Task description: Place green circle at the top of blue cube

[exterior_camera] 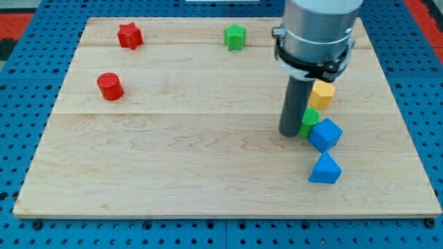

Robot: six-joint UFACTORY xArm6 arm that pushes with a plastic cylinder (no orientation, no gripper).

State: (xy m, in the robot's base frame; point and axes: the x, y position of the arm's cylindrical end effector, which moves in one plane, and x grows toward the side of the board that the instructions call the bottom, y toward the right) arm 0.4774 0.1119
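My tip is sitting on the desk, touching or just beside the left edge of the green circle. No hand on this rig, just the rod, so nothing is opening, closing or clamping.

The green circle is mostly showing; only its left edge is hiding behind the rod. It is lying at the upper left corner of the blue cube, touching it or nearly so, with the yellow block just above it toward the view's top. So my read: the circle is close to its target but offset left, not squarely on the cube's top side. The tip is standing on the left because a push from there would be driving the circle rightward. Risk: the yellow block is crowding that gap, and the cube may get nudged too.

A second blue block, wedge-like, is lying just below the cube.

Well apart at the view's left and top: red cylinder, red star, green star. None are mattering here.

Containers: none showing. Everything is lying loose on the bare wooden desk.
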